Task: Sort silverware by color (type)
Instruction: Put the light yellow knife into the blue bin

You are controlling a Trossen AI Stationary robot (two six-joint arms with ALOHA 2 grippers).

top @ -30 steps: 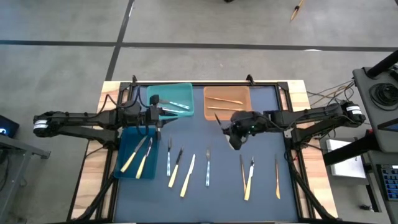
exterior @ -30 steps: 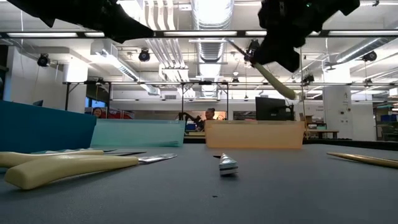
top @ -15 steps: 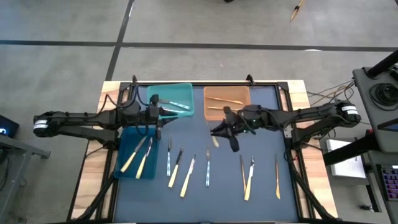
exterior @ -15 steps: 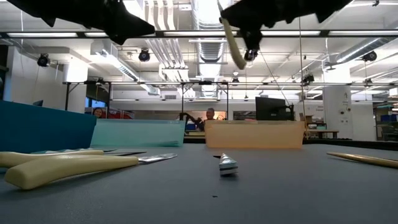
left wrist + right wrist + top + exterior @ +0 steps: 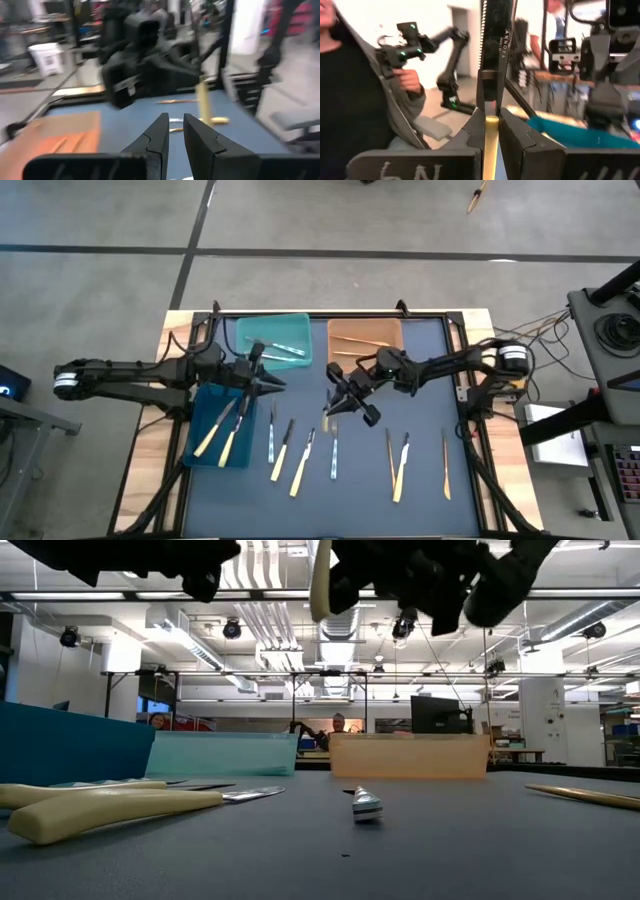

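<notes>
Right gripper (image 5: 335,402) in air just in front of orange bin (image 5: 366,346), fingers clamped on yellow-handled knife (image 5: 493,70), blade sticking up above fingertips. Left gripper (image 5: 270,383) left of orange bin, over dark teal bin's (image 5: 205,442) corner, fingers nearly together, holding nothing. Other silverware (image 5: 300,460) lies on mat in front of orange bin; some pieces inside bins.

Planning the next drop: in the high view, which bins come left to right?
dark blue bin → teal bin → orange bin
</notes>
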